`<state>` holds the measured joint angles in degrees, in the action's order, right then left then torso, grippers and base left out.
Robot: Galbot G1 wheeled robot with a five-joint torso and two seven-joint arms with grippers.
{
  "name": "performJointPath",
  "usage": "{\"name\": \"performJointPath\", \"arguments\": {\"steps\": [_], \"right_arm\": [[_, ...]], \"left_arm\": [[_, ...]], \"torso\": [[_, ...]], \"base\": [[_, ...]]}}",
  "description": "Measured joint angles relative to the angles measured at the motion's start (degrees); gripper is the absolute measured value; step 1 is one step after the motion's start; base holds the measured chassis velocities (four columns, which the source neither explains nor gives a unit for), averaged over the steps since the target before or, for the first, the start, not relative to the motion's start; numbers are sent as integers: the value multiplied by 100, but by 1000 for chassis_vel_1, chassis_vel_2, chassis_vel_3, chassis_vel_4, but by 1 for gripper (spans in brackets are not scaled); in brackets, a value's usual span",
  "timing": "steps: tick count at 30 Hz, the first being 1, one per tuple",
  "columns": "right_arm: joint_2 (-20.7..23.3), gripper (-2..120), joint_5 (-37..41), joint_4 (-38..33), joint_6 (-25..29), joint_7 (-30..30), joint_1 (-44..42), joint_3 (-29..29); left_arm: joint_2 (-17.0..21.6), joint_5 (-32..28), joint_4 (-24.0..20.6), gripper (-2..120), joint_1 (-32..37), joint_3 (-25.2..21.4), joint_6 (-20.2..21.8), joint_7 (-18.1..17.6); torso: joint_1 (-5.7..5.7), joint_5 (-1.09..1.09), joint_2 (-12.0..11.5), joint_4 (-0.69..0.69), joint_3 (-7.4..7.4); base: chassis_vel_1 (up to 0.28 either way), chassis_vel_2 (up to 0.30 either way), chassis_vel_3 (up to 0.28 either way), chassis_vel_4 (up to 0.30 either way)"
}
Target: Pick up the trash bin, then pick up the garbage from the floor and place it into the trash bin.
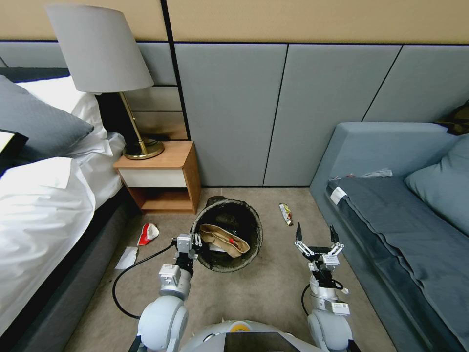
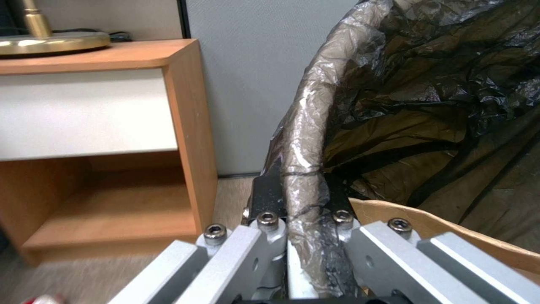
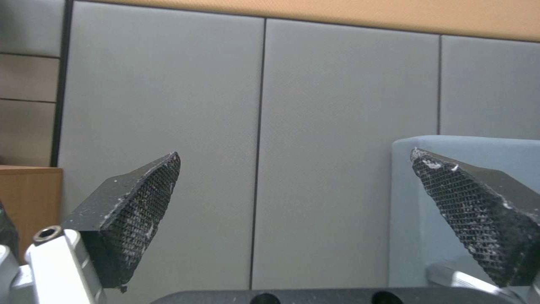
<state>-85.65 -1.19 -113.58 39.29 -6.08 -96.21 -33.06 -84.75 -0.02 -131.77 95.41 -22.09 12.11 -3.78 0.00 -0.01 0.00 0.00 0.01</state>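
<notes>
The trash bin (image 1: 249,222), lined with a black bag, sits in front of me beside the nightstand. A tan paper bag (image 1: 222,238) with a small red scrap lies inside it. My left gripper (image 1: 197,240) is shut on the bin's near left rim; in the left wrist view the left gripper (image 2: 301,185) clamps the bag-covered rim (image 2: 306,126), with the paper bag (image 2: 450,236) just inside. My right gripper (image 1: 316,232) hangs open over the carpet to the bin's right, and in the right wrist view the right gripper (image 3: 295,154) holds nothing. Garbage on the floor: a snack wrapper (image 1: 286,214), a red-and-white carton (image 1: 147,233) and white paper (image 1: 127,257).
A wooden nightstand (image 1: 161,176) with a brass lamp (image 1: 141,146) stands behind the bin, against the grey wall panels. The bed (image 1: 39,210) borders the floor on the left, a grey sofa (image 1: 391,215) on the right. A black cable (image 1: 119,278) loops by my left arm.
</notes>
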Motion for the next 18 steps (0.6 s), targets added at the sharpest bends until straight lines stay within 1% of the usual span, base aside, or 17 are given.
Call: {"name": "performJointPath", "arguments": {"steps": [14,18], "right_arm": [[5,100,44,41,-40,23,65,-11],[4,100,37,81,-7,91,80,-27]], "left_arm": [[-11,11,-3,0,4,8,-6,1],[-17,12,-3,0,5,8,-8,0]], "torso": [[-1,2,0,0,0],[0,0,0,1,0]], "base": [[-142,146,144,-146],[-181,166,162,-163]]}}
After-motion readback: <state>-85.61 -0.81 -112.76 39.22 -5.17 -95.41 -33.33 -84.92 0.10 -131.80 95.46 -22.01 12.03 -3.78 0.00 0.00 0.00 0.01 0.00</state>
